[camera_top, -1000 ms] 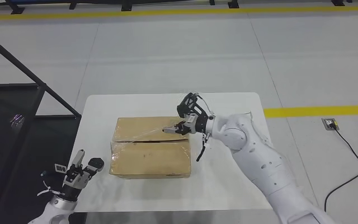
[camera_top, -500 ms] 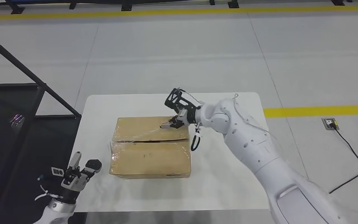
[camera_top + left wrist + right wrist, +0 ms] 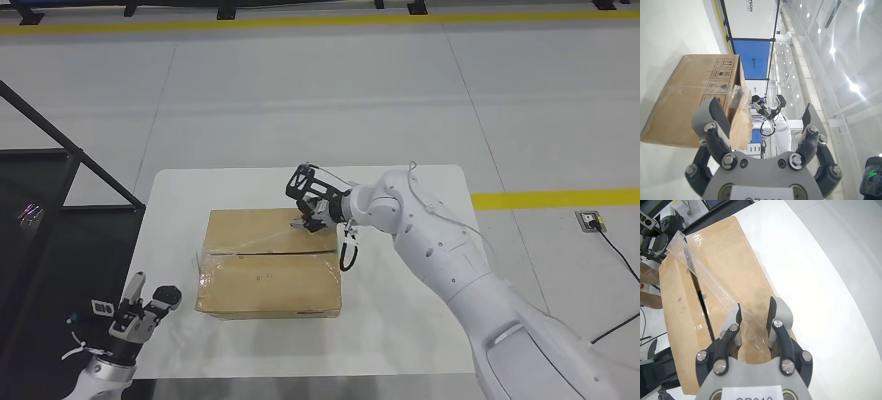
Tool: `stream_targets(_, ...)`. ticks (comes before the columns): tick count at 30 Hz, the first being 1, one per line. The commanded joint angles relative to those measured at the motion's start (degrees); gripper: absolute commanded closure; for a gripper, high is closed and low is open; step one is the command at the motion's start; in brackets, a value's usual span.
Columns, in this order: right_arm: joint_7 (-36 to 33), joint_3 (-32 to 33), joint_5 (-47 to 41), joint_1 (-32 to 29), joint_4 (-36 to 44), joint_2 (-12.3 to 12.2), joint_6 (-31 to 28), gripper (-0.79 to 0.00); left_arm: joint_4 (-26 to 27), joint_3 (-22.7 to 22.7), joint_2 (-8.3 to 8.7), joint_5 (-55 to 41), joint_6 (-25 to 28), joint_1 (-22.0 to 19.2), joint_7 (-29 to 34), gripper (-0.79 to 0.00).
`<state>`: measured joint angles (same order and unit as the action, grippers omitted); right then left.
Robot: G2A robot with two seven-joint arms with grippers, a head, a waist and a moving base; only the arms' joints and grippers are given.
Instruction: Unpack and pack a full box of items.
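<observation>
Brown cardboard box (image 3: 265, 275), standing closed on the white table (image 3: 400, 330); I take it as the landmark. At the box's far right top edge I see the right gripper (image 3: 755, 304), its fingers closing around the crumpled end of a clear tape strip (image 3: 702, 275). The strip runs taut and lifted across the far flap towards the box's left end, beside the centre seam. Off the box's near left corner, just inside the table edge, the left gripper (image 3: 152, 290) hangs with fingers spread wide, grasping nothing.

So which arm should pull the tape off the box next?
Right: the right gripper is over the brown cardboard box, closing around the clear plastic tape strip; the left gripper hangs open at the white table's edge.
</observation>
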<state>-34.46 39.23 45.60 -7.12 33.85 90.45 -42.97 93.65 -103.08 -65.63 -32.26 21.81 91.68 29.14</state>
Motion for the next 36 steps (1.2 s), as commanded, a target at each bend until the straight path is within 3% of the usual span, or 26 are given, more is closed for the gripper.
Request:
stream_targets(1, -0.3, 0.1, -0.1, -0.1, 0.3, 0.0, -0.3, -0.357, 0.0, -0.1, -0.02, 0.0, 0.1, 0.1, 0.0, -0.785)
stream_targets(4, -0.7, 0.3, -0.2, -0.3, 0.9, -0.1, -0.6, -0.348, 0.1, -0.3, -0.05, 0.2, 0.1, 0.2, 0.1, -0.785)
stream_targets(9, -1.7, 0.8, 0.1, -0.9, 2.2, -0.5, -0.3, -0.2, 0.5, -0.6, -0.11, 0.3, 0.2, 0.3, 0.3, -0.785)
stream_targets(16, -3.8, 1.8, 0.5, -1.9, 4.8, -1.3, 0.9, -0.222, 0.7, -0.7, -0.17, 0.6, -0.1, 0.3, 0.6, -0.785)
stream_targets(20, -5.2, 2.8, 0.6, -2.8, 7.1, -2.0, 1.6, -0.182, 0.8, -0.7, -0.22, 0.7, -0.1, 0.2, 0.7, -0.785)
stream_targets(21, -5.0, 3.1, 0.7, -3.1, 7.8, -2.2, 1.6, -0.188, 0.7, -0.7, -0.23, 0.7, -0.1, 0.1, 0.7, -0.785)
stream_targets(23, -4.5, 3.9, 0.9, -3.7, 9.2, -2.6, 2.3, -0.289, 0.7, -0.6, -0.26, 0.7, -0.2, 0.1, 0.7, -0.785)
stream_targets(28, -4.4, 5.1, 2.2, -5.6, 13.2, -3.6, 3.2, -0.28, 0.5, -0.5, -0.34, 0.7, -0.2, -0.2, 0.6, -0.785)
stream_targets(36, -6.1, 8.7, 2.6, -8.9, 19.0, -5.6, 4.7, -0.329, -0.4, -0.5, -0.65, 0.0, -2.4, -1.9, -4.5, -0.785)
